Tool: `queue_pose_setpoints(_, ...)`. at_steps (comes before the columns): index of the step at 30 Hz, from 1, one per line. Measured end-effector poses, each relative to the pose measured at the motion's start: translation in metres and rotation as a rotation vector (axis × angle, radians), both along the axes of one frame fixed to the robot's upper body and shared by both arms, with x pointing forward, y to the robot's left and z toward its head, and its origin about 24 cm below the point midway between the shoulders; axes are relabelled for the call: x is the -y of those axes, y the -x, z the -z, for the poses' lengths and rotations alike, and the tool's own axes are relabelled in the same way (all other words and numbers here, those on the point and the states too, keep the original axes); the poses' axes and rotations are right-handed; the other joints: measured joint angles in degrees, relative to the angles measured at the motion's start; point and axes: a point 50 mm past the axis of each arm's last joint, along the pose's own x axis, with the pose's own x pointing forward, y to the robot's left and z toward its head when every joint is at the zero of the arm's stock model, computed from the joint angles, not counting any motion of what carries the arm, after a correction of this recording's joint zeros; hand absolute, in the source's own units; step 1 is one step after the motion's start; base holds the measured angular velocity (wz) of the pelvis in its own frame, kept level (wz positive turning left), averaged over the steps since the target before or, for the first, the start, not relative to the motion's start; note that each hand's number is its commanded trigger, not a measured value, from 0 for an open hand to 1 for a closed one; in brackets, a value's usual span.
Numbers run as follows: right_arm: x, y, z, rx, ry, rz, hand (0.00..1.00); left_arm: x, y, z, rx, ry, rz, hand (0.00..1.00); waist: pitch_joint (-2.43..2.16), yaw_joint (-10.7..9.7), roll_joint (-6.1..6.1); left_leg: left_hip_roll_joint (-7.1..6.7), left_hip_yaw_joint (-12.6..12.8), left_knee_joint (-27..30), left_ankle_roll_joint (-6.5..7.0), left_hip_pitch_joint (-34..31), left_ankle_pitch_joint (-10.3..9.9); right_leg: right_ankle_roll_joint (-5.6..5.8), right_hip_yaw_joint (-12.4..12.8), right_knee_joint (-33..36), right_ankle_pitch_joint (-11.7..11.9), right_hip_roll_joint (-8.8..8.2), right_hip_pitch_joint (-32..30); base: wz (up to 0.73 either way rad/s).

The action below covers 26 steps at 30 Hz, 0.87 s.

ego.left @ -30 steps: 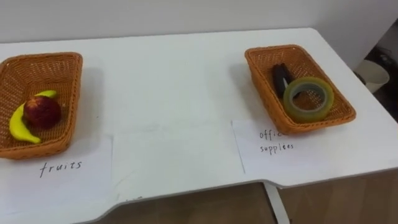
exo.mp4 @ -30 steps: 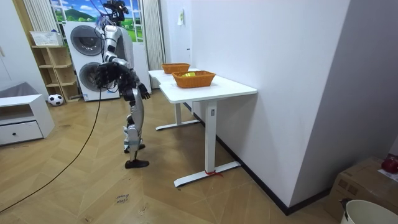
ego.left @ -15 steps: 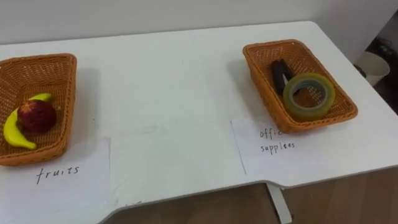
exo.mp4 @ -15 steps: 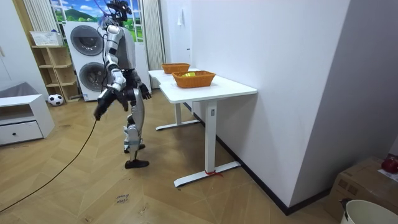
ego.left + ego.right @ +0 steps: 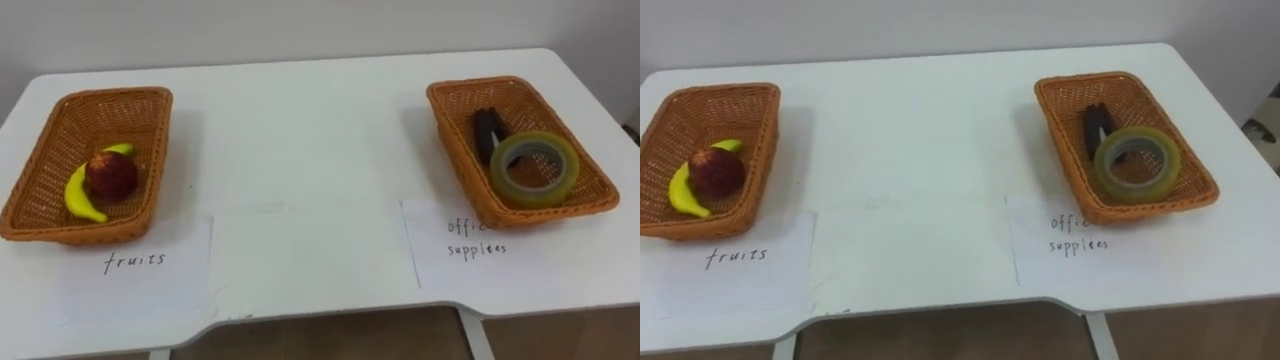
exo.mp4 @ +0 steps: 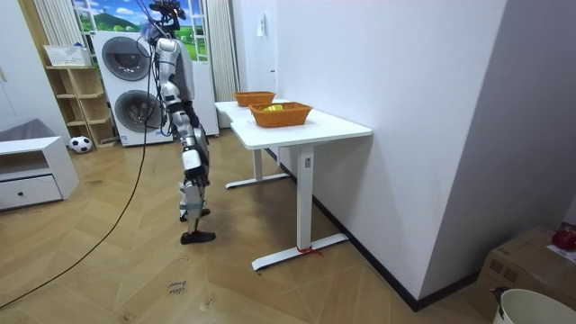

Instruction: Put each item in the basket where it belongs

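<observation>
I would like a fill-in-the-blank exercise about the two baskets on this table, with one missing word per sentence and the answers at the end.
The yellow ____ touches the red fruit in the left basket.
The tape roll is in the ____ basket, beside a dark object.
Both baskets stand on a white ____.
A sheet of ____ lies before each basket.
Missing words: banana; right; table; paper.

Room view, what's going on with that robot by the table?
The robot stands at the white table, arms down, away from the tabletop. Sorting looks done: the banana and red fruit lie in the fruits basket, the tape roll and a dark item in the office supplies basket.
</observation>
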Motion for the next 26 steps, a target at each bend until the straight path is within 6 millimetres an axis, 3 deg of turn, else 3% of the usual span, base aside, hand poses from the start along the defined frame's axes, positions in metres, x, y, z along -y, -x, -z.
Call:
queue_pose_setpoints(1, -0.005, -0.007, 0.001, -0.004, -0.02, -0.097, 0.0, 0.001, -0.002, 0.0, 0.007, -0.002, 0.013, 0.0, 0.0, 1.0, -0.02, -0.03, -0.1, 0.0, 0.0, -0.1, 0.0, 0.0, 0.0, -0.1, 0.0, 0.0, 0.0, 0.0)
queue_pose_setpoints(4, -0.016, -0.028, 0.002, 0.017, -0.066, -0.272, 0.0, 0.005, -0.007, 0.0, 0.022, -0.003, 0.048, 0.0, -0.01, 1.2, -0.07, -0.2, -0.8, 0.1, 0.01, -0.6, 0.0, 0.01, -0.3, -0.5, 0.0, -0.04, 0.1, 0.11)
queue_pose_setpoints(8, -0.023, -0.043, 0.002, 0.045, -0.113, -0.356, 0.0, 0.007, -0.009, 0.001, 0.027, -0.003, 0.057, 0.0, 0.04, 1.2, 0.07, -0.2, -0.8, 0.2, 0.01, -0.4, 0.0, 0.01, -0.3, -0.5, 0.0, -0.05, 0.3, 0.02)
queue_pose_setpoints(15, -0.031, -0.038, 0.005, 0.054, -0.22, -0.38, 0.0, 0.009, -0.013, 0.0, 0.044, -0.03, 0.072, 0.0, 0.58, 1.2, 0.02, -0.22, -1.1, 0.1, 0.01, -0.6, 0.0, 0.02, -0.5, -0.6, 0.0, -0.04, 1.0, 0.02)
queue_pose_setpoints(26, -0.032, -0.034, 0.006, 0.051, -0.275, -0.362, 0.0, 0.008, -0.013, 0.0, 0.04, -0.034, 0.073, 0.0, 0.27, 1.2, 0.09, -0.25, -1.3, 0.2, 0.0, -0.8, 0.0, 0.01, -0.5, -1.3, 0.0, 0.05, 1.1, 0.01)
